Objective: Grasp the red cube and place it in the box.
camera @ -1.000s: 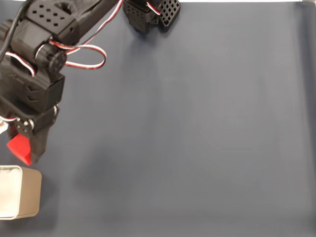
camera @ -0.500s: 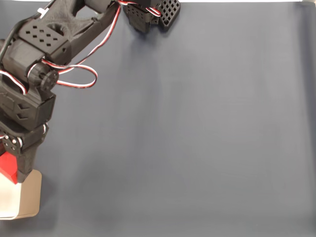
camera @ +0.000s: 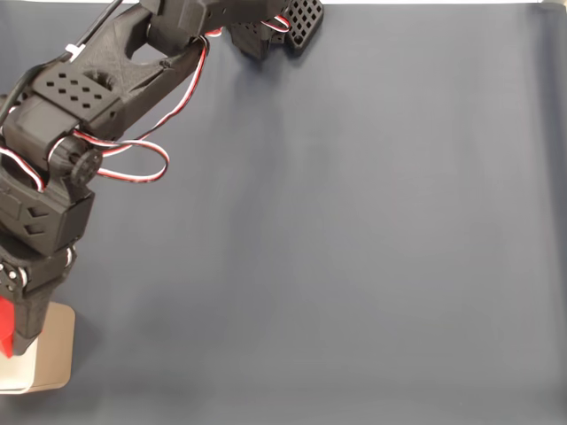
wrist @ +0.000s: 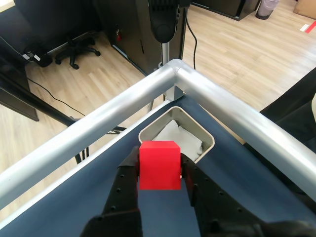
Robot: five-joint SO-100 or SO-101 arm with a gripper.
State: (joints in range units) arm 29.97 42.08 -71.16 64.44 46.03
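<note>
A black robot arm (camera: 80,133) reaches across a dark blue surface (camera: 354,248) toward its lower-left corner in the fixed view, red-and-white wires (camera: 133,159) looping off its side. Its hand (wrist: 159,165) is clamped on the red cube (wrist: 159,165), one black finger (wrist: 129,170) pressed against each side, as the wrist view shows. The cube hangs at the near edge of the box (wrist: 207,139), a tan container with a white rim and white interior that sits in the corner of the surface, just inside a silver metal rail (wrist: 98,121). In the fixed view, a sliver of the red cube (camera: 5,326) peeks out beside the hand (camera: 13,332), directly over the box (camera: 53,354). Wooden flooring (wrist: 237,44) and an office chair base (wrist: 74,49) lie beyond the rail.
</note>
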